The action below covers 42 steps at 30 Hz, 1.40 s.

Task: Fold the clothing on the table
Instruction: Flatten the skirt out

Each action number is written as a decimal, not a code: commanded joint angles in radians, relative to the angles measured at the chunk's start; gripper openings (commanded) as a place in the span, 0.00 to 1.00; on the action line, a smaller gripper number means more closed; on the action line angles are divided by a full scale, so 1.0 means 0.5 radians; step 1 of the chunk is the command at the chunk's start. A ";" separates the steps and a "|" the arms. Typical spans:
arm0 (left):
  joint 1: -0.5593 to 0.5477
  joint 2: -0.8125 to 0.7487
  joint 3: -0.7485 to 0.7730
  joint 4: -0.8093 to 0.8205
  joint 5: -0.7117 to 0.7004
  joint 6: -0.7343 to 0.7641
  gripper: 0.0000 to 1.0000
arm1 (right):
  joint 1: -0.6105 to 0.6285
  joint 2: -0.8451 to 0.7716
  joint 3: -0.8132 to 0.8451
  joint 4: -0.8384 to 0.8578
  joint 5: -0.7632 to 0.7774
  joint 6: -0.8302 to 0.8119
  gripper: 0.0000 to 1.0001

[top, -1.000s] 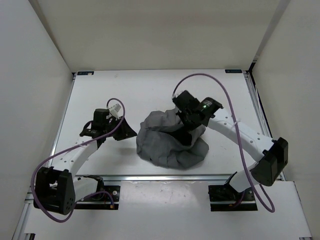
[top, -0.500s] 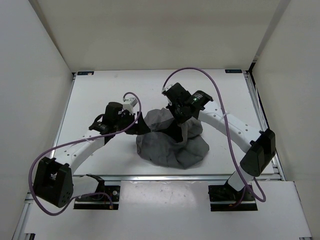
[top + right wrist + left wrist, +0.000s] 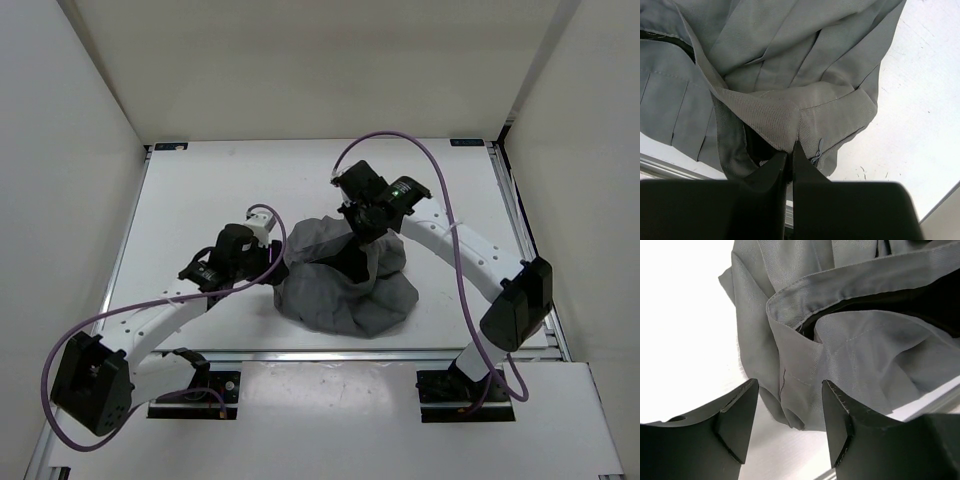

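Observation:
The clothing [image 3: 350, 295] is a dark grey bunched heap on the white table [image 3: 200, 190], right of centre. My right gripper [image 3: 355, 245] sits over the heap's top. In the right wrist view it [image 3: 790, 150] is shut on a hemmed fold of the clothing [image 3: 765, 60], which is drawn up to the fingertips. My left gripper [image 3: 275, 270] is at the heap's left edge. In the left wrist view it [image 3: 790, 412] stands open, with a low corner of the clothing [image 3: 855, 350] lying between the fingers [image 3: 740, 415], unclamped.
White side walls stand close on both sides of the table, and metal rails [image 3: 505, 200] run along its edges. Bare tabletop [image 3: 685, 340] lies left of the heap. Purple cables [image 3: 400, 145] loop above both arms.
My left arm has moved right, up to the heap's left edge, and its jaws have opened. My right gripper has shifted slightly left, still holding the fabric.

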 commanded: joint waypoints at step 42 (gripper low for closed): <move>0.042 -0.005 0.570 0.068 -0.019 0.094 0.00 | -0.350 -0.075 0.237 -0.103 -0.065 0.031 0.00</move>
